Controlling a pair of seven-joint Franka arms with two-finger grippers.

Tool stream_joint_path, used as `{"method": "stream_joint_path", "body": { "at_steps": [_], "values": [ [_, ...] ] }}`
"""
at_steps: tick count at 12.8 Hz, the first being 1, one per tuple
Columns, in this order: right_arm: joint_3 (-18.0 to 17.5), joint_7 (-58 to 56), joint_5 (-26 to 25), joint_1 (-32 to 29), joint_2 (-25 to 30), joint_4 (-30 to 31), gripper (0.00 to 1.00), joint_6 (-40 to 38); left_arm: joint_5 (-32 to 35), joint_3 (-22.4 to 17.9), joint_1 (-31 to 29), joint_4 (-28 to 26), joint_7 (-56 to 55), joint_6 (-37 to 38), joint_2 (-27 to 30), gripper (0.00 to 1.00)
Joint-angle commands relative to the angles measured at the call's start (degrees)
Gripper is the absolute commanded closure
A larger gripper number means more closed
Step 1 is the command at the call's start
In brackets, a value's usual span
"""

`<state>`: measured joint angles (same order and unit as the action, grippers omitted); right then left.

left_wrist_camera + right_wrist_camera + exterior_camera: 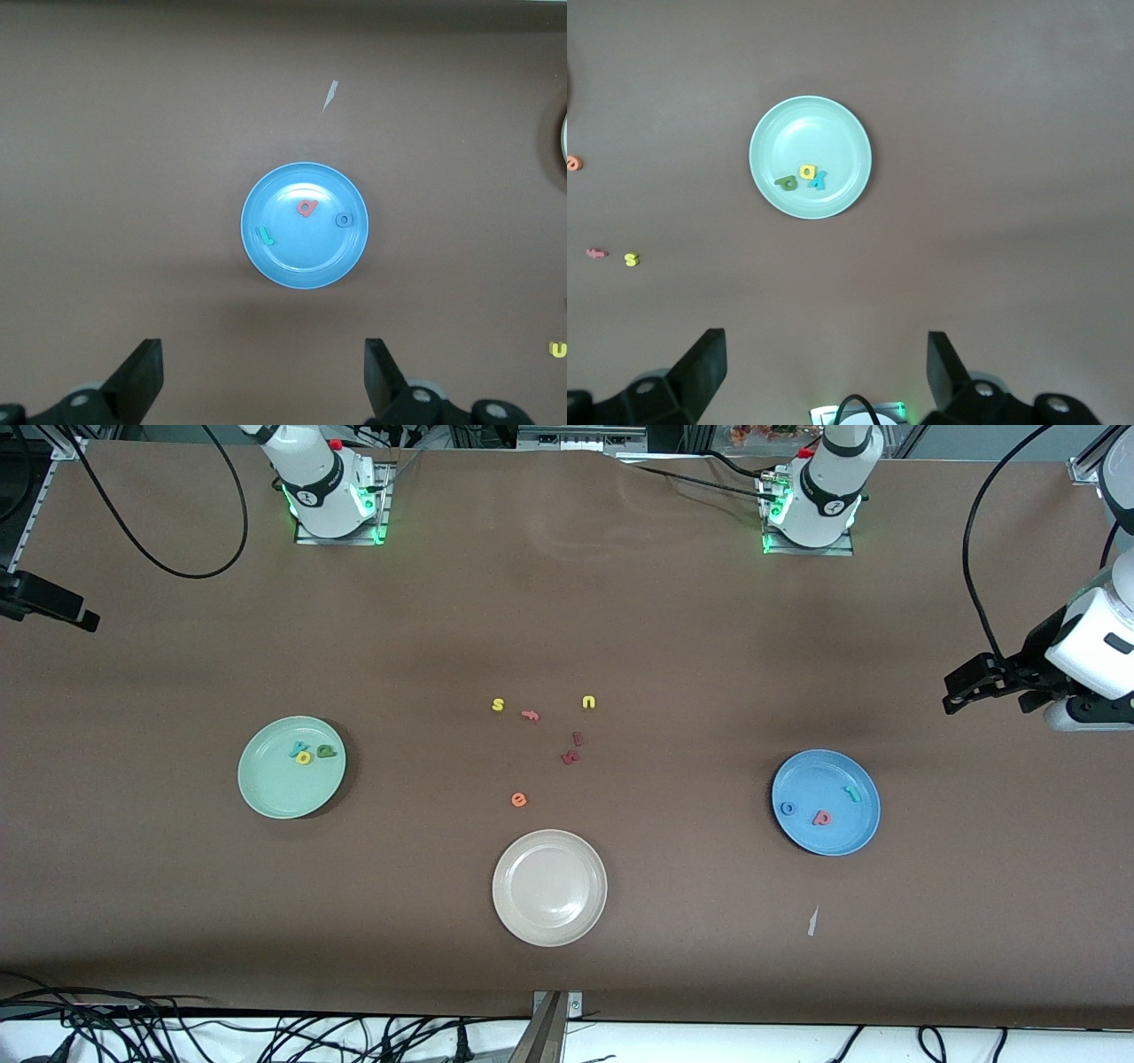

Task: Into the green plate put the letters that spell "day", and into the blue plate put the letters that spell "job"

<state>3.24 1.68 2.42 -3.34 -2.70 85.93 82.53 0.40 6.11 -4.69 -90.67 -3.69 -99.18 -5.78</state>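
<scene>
My left pincer (261, 381) hung high above the counter (177, 921) at the left arm's end, its fingers spread wide and holding nothing; from its own camera I looked straight down on the blue plate (292, 266). My right pincer (824, 376) was likewise spread and empty, up in the air over the counter near the right arm's base, looking down on the green plate (806, 119). Both arms were moving.

The green plate (275, 793) sat toward the right arm's end of the counter. Three letters lay in it, bunched together on the part farther from the front camera — the yellow a (303, 757), the teal y (295, 748) touching it, and the dark green d (327, 751) just beside them.

The blue plate (842, 837) sat toward the left arm's end. In it lay the blue o (787, 809) close to the rim, the salmon-red b (823, 817) beside it, and the teal j (852, 794) apart from both, farther from the front camera.

Between the two plates, loose on the counter, lay a yellow s (498, 705), a pink piece (530, 715), a yellow u (588, 702), two dark red pieces (572, 749) and an orange e (519, 800). A beige plate (532, 921) stood nearer the front camera than the e, with nothing in it.
</scene>
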Motion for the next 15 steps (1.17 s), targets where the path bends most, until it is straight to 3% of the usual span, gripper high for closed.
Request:
{"method": "stream_joint_path", "body": {
  "at_steps": [1, 4, 15],
  "values": [
    [-1.92, -0.54, -0.57, 0.44, 1.47, 1.61, 0.0, 0.44, -0.66, -0.84, 0.82, -1.36, 1.58, 0.57, 1.56, 0.0],
    [-6.4, 0.08, -3.03, 0.44, 1.38, 1.61, 0.0, 0.26, -0.66, -0.75, 0.21, -1.36, 1.58, 0.57, 0.77, 0.0],
    [-7.99, 1.66, -2.95, 1.06, 1.2, 1.61, 0.0, -0.71, -0.75, -0.66, -0.32, -0.74, 1.75, 1.63, 0.33, 0.0]
  ]
}}
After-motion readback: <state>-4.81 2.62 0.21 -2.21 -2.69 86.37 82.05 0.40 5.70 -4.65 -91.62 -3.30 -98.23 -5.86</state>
